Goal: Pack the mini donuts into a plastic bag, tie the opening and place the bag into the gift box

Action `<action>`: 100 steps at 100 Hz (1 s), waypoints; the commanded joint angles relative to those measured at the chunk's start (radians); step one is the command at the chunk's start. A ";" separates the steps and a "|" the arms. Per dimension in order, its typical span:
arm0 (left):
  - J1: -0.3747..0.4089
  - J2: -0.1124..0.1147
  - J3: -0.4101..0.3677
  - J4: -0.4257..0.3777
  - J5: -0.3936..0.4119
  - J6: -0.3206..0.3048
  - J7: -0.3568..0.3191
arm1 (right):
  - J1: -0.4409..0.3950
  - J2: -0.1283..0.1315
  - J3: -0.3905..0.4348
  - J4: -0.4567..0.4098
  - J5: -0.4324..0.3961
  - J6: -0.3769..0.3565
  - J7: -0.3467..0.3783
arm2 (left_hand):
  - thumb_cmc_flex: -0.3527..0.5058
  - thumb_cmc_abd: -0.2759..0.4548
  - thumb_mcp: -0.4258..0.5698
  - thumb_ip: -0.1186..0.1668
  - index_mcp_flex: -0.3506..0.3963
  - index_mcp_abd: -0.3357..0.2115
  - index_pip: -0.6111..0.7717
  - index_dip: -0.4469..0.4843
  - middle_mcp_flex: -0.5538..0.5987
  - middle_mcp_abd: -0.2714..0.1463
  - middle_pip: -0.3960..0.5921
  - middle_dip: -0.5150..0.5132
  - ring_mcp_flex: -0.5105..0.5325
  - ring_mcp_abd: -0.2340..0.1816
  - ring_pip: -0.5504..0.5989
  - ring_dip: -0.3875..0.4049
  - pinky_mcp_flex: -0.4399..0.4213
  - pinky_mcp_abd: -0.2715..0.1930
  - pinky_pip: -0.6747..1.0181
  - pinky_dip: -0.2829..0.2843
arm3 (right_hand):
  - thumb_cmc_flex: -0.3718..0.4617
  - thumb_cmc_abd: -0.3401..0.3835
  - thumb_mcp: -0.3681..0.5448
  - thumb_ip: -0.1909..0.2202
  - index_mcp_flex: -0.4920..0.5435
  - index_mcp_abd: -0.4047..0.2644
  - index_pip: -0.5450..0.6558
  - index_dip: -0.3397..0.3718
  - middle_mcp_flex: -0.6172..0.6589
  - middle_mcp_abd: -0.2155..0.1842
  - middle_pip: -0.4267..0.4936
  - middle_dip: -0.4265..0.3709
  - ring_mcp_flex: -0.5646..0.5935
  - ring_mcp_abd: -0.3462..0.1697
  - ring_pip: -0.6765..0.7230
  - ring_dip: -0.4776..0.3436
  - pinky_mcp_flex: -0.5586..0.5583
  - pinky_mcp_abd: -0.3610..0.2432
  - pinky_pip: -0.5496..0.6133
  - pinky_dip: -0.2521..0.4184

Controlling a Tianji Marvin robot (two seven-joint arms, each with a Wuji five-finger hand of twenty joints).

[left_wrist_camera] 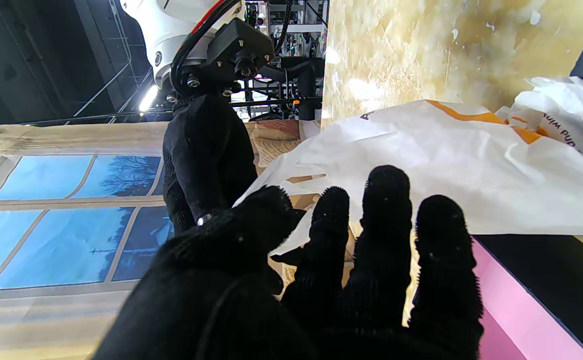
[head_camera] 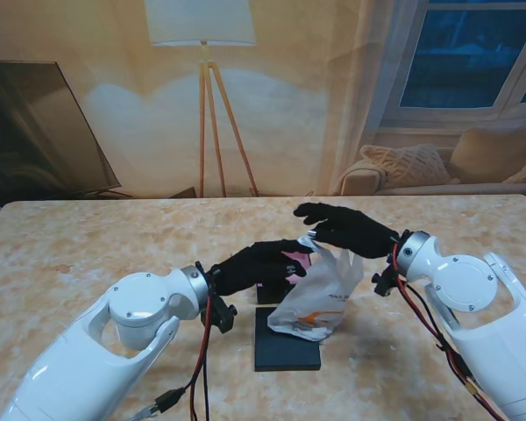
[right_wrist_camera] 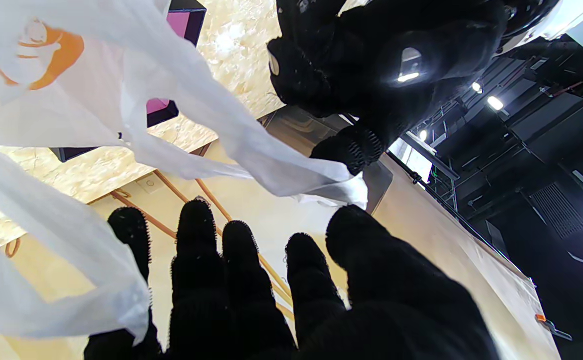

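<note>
Warm, even light fills the stand view, soft shadows pooling on the surface (head_camera: 88,254), while ceiling lamps (right_wrist_camera: 495,102) glare and wrist edges bend.

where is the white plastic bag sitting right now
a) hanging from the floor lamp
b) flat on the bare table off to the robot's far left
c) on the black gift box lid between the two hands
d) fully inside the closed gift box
c: in the stand's view the plastic bag stands on the black lid, with the left hand and the right hand both up at its opening.
</note>
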 commanded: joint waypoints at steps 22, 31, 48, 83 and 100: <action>0.019 -0.020 -0.019 -0.021 -0.104 0.084 0.003 | -0.005 -0.002 -0.009 0.000 0.028 -0.008 0.036 | -0.039 -0.040 0.069 0.010 -0.058 -0.026 -0.056 -0.063 -0.053 -0.018 0.107 0.139 -0.012 -0.045 0.096 0.079 0.003 -0.031 0.011 -0.004 | -0.005 -0.026 0.085 -0.013 -0.019 -0.013 -0.007 0.007 -0.004 -0.012 0.010 0.006 0.001 -0.001 0.001 -0.008 0.029 -0.064 0.009 -0.011; 0.023 -0.026 -0.027 -0.021 -0.148 0.114 0.007 | -0.003 0.000 -0.010 0.001 0.026 -0.015 0.044 | -0.025 -0.069 0.083 -0.008 -0.068 -0.076 -0.044 -0.068 -0.061 -0.025 0.105 0.288 -0.025 -0.058 0.106 0.100 -0.006 -0.041 0.008 -0.002 | -0.020 -0.054 0.131 -0.012 -0.019 -0.013 -0.005 0.006 -0.007 -0.010 0.013 0.006 0.004 -0.005 0.005 -0.009 0.042 -0.079 0.015 -0.014; 0.046 -0.050 -0.059 -0.037 -0.267 0.193 0.052 | 0.001 0.004 -0.010 0.005 0.029 -0.021 0.059 | -0.029 -0.107 0.159 -0.002 -0.064 -0.094 -0.016 -0.063 -0.122 -0.036 0.108 0.334 -0.093 -0.077 0.099 0.185 -0.049 -0.067 -0.019 0.000 | -0.018 -0.095 0.217 -0.010 -0.019 -0.007 -0.003 0.006 -0.015 -0.008 0.021 0.006 0.020 -0.017 0.018 -0.011 0.084 -0.127 0.028 -0.016; 0.049 -0.060 -0.059 -0.038 -0.263 0.178 0.099 | 0.008 0.011 -0.018 0.007 0.062 -0.032 0.097 | -0.042 -0.125 0.201 0.000 -0.065 -0.065 -0.006 -0.075 -0.181 -0.180 -0.064 -0.027 -0.172 -0.050 -0.079 0.073 -0.091 -0.079 -0.090 -0.019 | 0.001 -0.155 0.370 -0.005 -0.028 -0.006 0.003 0.010 -0.042 -0.001 0.057 -0.001 0.097 -0.026 0.031 -0.051 0.212 -0.204 0.036 -0.071; 0.050 -0.057 -0.057 -0.035 -0.240 0.153 0.098 | 0.012 0.012 -0.021 0.010 0.062 -0.028 0.105 | -0.052 -0.130 0.215 0.002 0.023 -0.037 0.060 -0.029 -0.187 -0.254 -0.080 -0.118 -0.199 -0.050 -0.111 -0.017 -0.098 -0.091 -0.098 -0.020 | 0.022 -0.165 0.390 -0.002 -0.031 -0.010 0.007 0.013 -0.042 -0.002 0.070 -0.002 0.128 -0.031 0.042 -0.053 0.240 -0.210 0.036 -0.081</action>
